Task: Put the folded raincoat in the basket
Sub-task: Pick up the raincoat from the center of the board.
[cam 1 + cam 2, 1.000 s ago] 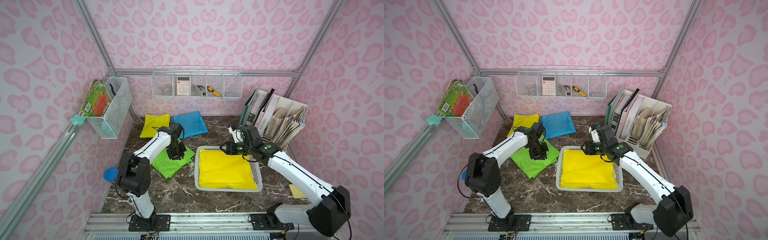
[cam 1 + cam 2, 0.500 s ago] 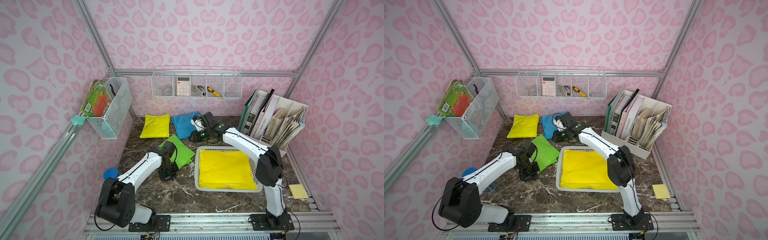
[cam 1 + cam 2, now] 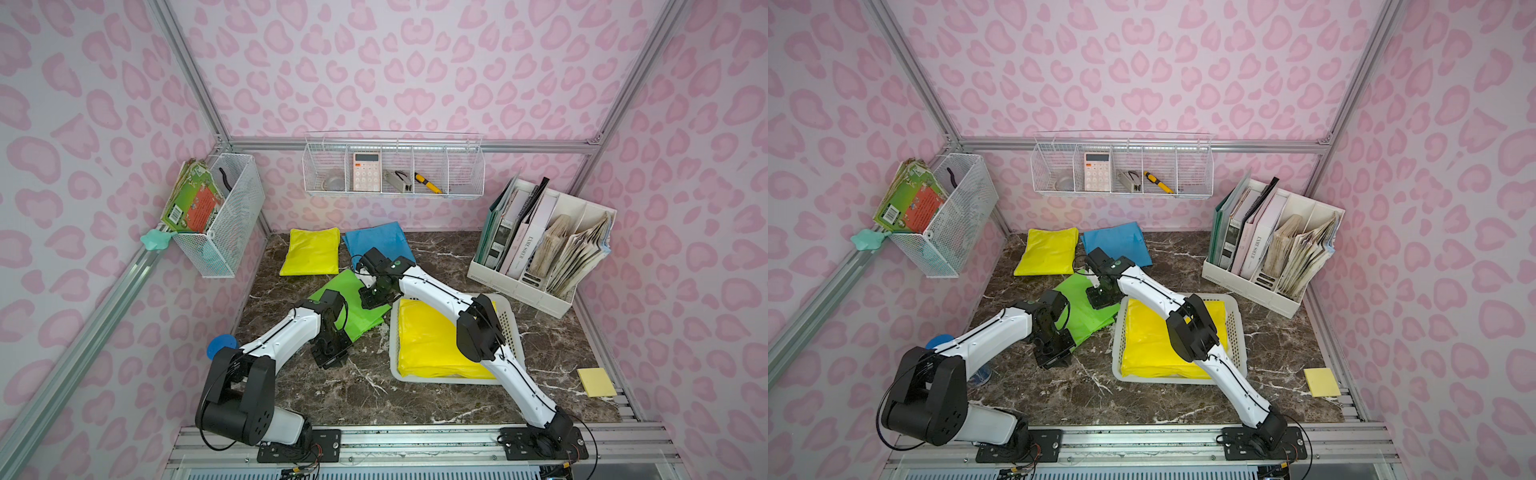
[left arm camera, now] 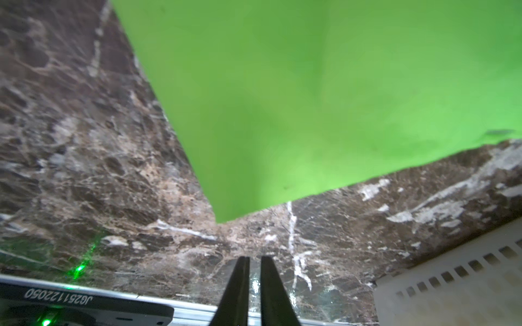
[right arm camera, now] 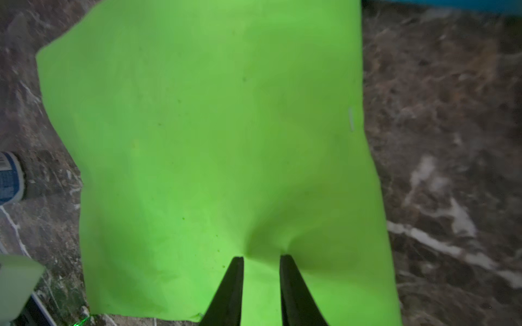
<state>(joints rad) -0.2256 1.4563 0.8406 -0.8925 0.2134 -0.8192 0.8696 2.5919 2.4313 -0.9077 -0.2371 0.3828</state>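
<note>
A folded green raincoat point(image 3: 353, 305) point(image 3: 1090, 309) lies on the marble table, just left of the white perforated basket point(image 3: 509, 328) point(image 3: 1235, 328). A folded yellow raincoat point(image 3: 428, 340) point(image 3: 1150, 345) fills the basket. My right gripper point(image 3: 374, 301) point(image 3: 1100, 301) point(image 5: 261, 257) presses down on the green raincoat point(image 5: 211, 141) near its basket-side edge, shut on a puckered fold of it. My left gripper point(image 3: 332, 361) point(image 3: 1054, 361) point(image 4: 254, 258) is shut and holds nothing, over bare marble just off the green raincoat's point(image 4: 310, 98) near corner. The basket's wall point(image 4: 452, 296) shows beside it.
Another yellow raincoat point(image 3: 309, 251) and a blue one point(image 3: 376, 243) lie at the back of the table. A white file organiser point(image 3: 540, 257) stands at the back right. Wire baskets point(image 3: 395, 170) point(image 3: 220, 208) hang on the walls. Yellow sticky notes point(image 3: 596, 382) lie front right.
The right arm swung from the basket's far rim, past the blue raincoat, onto the green one and closed. The left gripper left the green raincoat and drew back to bare marble.
</note>
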